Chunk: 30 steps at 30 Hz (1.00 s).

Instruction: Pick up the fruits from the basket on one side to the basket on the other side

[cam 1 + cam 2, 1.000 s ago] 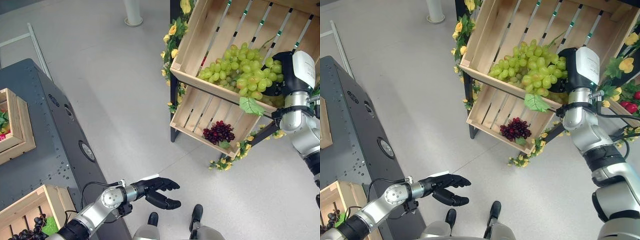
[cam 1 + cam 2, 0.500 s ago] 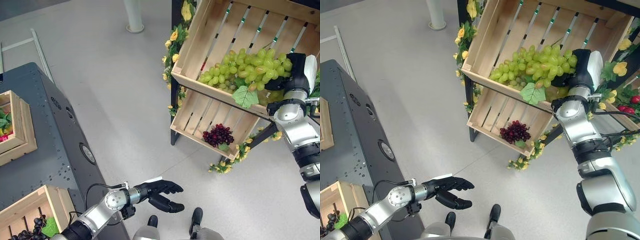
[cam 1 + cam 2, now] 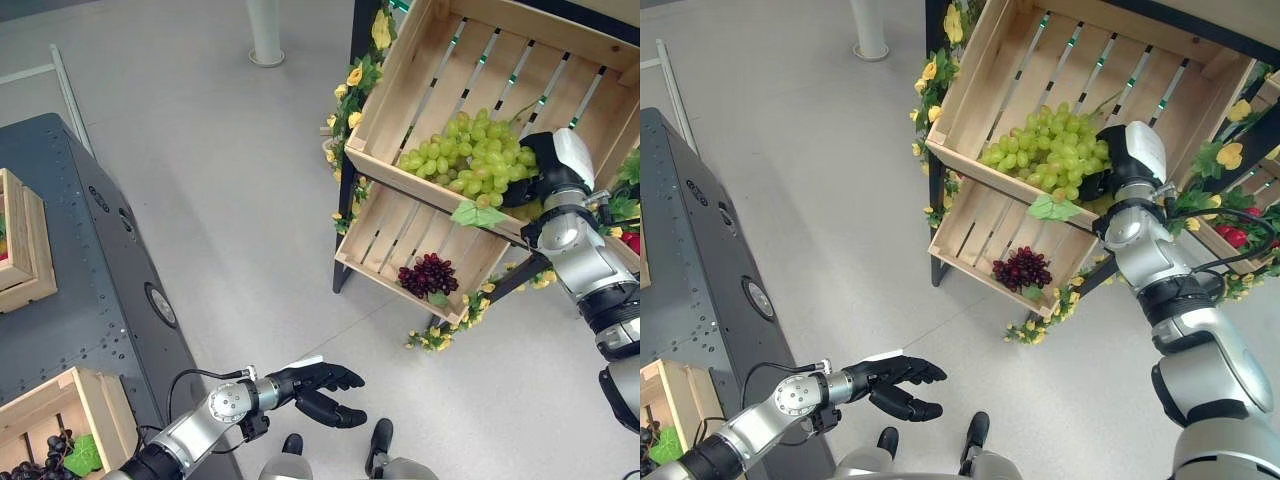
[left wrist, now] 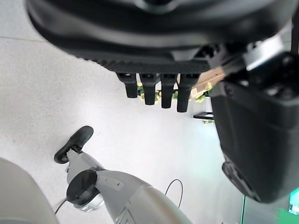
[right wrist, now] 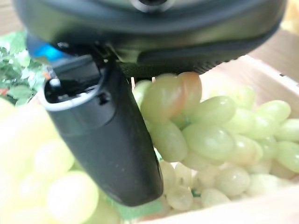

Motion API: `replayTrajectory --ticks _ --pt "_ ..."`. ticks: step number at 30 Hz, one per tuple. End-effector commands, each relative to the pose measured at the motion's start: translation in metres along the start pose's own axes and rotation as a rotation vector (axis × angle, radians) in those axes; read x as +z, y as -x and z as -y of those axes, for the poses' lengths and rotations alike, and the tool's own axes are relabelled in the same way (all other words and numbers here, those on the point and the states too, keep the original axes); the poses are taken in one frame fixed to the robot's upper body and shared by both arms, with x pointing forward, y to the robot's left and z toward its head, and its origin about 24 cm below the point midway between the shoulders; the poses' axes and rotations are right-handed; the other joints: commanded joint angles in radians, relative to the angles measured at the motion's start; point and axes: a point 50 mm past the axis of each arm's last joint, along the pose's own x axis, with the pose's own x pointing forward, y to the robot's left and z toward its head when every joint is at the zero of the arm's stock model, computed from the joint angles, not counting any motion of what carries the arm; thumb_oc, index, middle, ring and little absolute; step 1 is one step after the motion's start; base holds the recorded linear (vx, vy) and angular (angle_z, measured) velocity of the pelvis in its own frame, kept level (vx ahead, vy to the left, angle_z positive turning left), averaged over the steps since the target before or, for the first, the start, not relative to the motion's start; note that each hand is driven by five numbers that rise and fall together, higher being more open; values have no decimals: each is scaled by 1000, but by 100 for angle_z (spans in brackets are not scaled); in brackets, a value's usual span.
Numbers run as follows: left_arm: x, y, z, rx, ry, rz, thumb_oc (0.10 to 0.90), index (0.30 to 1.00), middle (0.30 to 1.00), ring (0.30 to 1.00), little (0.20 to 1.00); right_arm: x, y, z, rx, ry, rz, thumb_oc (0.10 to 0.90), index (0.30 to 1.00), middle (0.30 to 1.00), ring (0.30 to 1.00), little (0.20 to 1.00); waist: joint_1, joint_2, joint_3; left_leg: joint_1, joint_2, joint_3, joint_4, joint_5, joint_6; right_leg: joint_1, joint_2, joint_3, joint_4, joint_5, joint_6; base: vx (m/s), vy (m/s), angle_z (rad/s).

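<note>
In the left eye view, the large bunch of pale green grapes (image 3: pixel 473 160) is lying in the upper slatted wooden crate (image 3: pixel 400 75) on the right, with the robot's right hand (image 3: pixel 527 185) pushed in against its right side. Its fingers are hidden behind the fruit, so I cannot tell whether they are closing. A small dark red grape bunch (image 3: pixel 427 273) is sitting in the lower slatted crate (image 3: pixel 378 235).

In the right eye view, the left hand (image 3: pixel 897 385) is hanging low over the floor, fingers loosely extended, carrying nothing.

In the left wrist view, those fingers (image 4: pixel 154 91) are pointing at a slant downward.

In the right wrist view, the thumb (image 5: pixel 100 140) is lying against the grapes, which are crowding close.

The bunch is probably fairly light, soft and floppy, its berries easily detached; cupping it from beneath near the stem seems safest.

Compared with 1 second ago, the right arm is reaching lower and deeper into the crate.
</note>
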Motion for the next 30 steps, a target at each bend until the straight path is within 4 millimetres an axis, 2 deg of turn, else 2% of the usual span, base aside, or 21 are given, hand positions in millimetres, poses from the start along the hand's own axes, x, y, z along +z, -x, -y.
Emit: replayTrajectory --ticks 1,7,13,22,30 --pt "22 2 -1 -38 -63 111 800 900 900 900 900 12 -18 70 -183 175 47 800 900 900 900 900 26 -20 -55 -83 -4 -41 -3 -2 6 103 -65 -12 2 -96 98 0 0 0" --pt "21 5 -1 -39 -67 106 800 900 900 900 900 12 -17 70 -191 208 60 800 900 900 900 900 30 -26 -58 -82 -4 -42 -3 -4 7 107 -65 -14 2 -95 101 0 0 0" --pt "21 8 -2 -34 -72 105 800 900 900 900 900 11 -16 79 -226 224 46 800 900 900 900 900 27 -34 -66 -78 -6 -42 -3 -7 8 109 -63 -13 2 -95 104 0 0 0" --pt "21 12 -3 -32 -64 117 800 900 900 900 900 25 -16 96 -192 330 94 800 900 900 900 900 12 -37 -97 -61 -7 -26 -3 -14 9 120 -64 -4 2 -99 107 -15 23 -1" --pt "22 15 -8 -24 -76 127 800 900 900 900 900 47 -16 111 -56 672 198 800 900 900 900 900 -6 -50 -128 -43 -12 -9 -3 -19 9 134 -68 6 2 -100 112 -23 28 -5"
